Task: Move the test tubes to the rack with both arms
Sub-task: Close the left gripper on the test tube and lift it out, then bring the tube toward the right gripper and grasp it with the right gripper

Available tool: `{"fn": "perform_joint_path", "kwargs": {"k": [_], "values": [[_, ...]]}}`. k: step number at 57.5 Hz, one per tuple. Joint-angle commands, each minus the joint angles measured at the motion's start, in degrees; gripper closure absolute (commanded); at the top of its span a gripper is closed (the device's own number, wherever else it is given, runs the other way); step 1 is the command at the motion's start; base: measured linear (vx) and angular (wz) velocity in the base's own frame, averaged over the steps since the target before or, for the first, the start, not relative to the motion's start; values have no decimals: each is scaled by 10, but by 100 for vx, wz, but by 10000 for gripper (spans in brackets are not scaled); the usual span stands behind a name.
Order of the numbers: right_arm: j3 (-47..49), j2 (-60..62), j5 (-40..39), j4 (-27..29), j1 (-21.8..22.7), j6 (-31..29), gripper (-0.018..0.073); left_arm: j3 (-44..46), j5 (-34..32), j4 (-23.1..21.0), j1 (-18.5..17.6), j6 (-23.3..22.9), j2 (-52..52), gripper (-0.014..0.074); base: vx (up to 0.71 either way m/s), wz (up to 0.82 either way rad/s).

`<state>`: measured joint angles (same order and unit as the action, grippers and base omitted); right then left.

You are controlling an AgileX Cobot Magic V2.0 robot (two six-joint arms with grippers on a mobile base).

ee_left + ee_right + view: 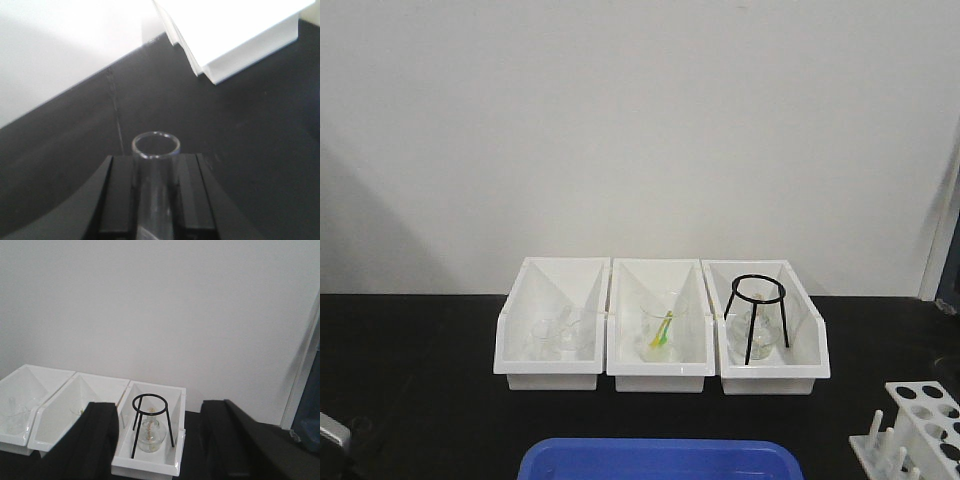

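Observation:
In the left wrist view my left gripper (156,165) is shut on a clear glass test tube (155,192), whose round open rim sticks out past the black fingers (120,195) over the dark table. My right gripper (160,415) stands open with nothing between its fingers (100,440), facing the rightmost white bin. The white rack (920,425) with round holes and upright pegs sits at the bottom right of the front view. Neither arm shows in the front view except a grey corner at the bottom left.
Three white bins (660,372) stand in a row at the table's back. The left holds glassware, the middle a beaker (658,335) with green and yellow items, the right a black tripod stand (757,312) over a flask. A blue tray (660,460) lies at the front edge.

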<state>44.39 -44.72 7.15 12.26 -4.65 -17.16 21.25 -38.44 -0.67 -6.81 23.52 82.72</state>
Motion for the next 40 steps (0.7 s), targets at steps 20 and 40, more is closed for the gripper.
{"fn": "perform_joint_path", "kwargs": {"k": [20,40], "values": [[21,0,-51,3,2,-3,138,218,276,-4,-1,-108,-179,617,0,0],[21,-22,-9,38,2,-3,137,328,375,-5,-97,-109,-198,617,0,0]]}}
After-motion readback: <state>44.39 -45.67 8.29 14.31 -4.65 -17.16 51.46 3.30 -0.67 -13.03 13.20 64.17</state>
